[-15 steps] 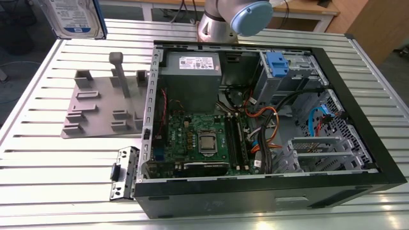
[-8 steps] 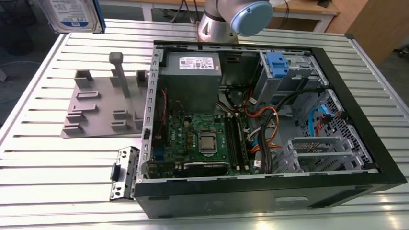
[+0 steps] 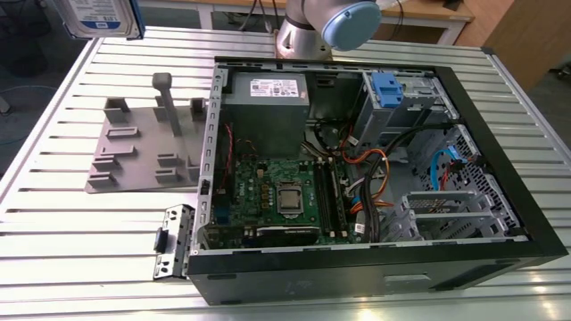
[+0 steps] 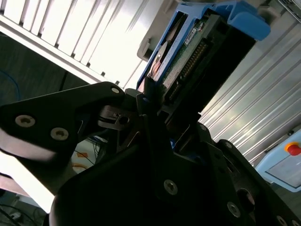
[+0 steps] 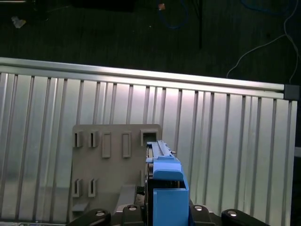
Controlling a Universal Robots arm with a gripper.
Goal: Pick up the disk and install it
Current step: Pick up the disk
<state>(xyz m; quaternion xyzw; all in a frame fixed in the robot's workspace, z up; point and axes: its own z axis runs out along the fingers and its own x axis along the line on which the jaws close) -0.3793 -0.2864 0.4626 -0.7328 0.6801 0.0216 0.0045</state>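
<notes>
The end effector (image 4: 160,103) is clenching the disk (image 4: 197,52), its black fingers (image 4: 149,101) pressing on the blue frame and holding the disk aloft over the bench (image 5: 225,141). Below the end effector, a grey fixture (image 5: 113,160) is lying on the slats. Right beside it, an open computer case (image 3: 357,274) is resting.

Ribbed bare-metal table (image 3: 71,227); plastic-framed disk (image 5: 167,190)
</notes>
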